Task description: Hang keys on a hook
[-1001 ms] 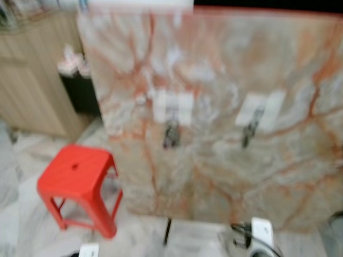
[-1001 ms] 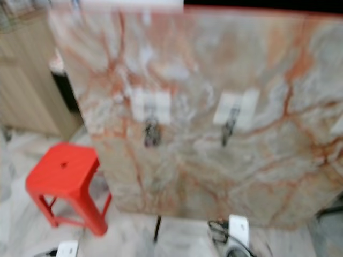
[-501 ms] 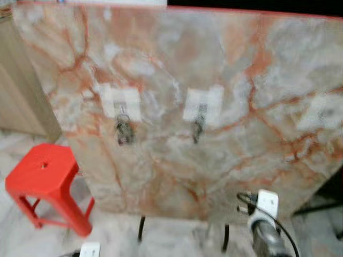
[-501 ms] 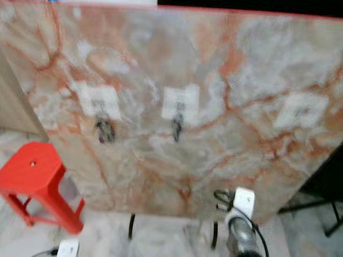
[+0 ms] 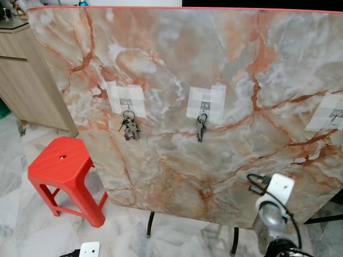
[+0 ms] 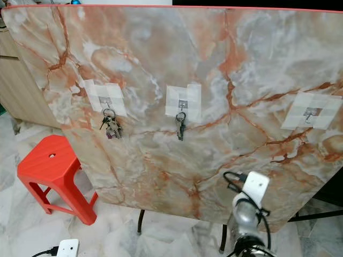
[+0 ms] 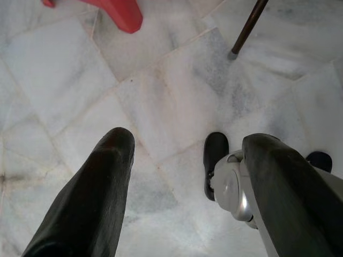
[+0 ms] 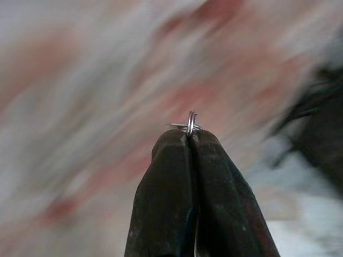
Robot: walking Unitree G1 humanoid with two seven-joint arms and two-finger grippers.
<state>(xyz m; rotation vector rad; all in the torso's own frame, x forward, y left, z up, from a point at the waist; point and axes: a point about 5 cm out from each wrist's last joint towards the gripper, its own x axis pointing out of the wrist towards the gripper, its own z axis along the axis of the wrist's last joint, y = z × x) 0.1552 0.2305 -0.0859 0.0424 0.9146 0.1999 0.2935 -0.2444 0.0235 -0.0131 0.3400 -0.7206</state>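
A marble-patterned panel (image 5: 214, 107) stands upright and fills most of the head-camera frame, carrying three taped hooks in a row. The left hook (image 5: 126, 101), at upper left of centre, bears a bunch of keys (image 5: 129, 127); the middle hook (image 5: 204, 105) bears a single dark key (image 5: 200, 128); the right hook (image 6: 309, 113), at the right edge, is bare. A red stool (image 5: 63, 168) stands on the pale tiled floor (image 5: 32, 230) at lower left, beside a wooden cabinet (image 5: 27, 80).

The right end effector (image 8: 191, 137) has its two black fingers pressed together on a small metal key ring (image 8: 189, 125), which protrudes just past the fingertips (background blurred, marble tones, with a black object and pale floor at the right). Its arm (image 5: 270, 214) rises at lower right of the head view, in front of the panel's lower edge.

The left end effector (image 7: 185, 150) hangs over the floor with fingers spread apart, holding nothing; a dark panel leg (image 7: 247, 27) and a stool foot appear beyond it.
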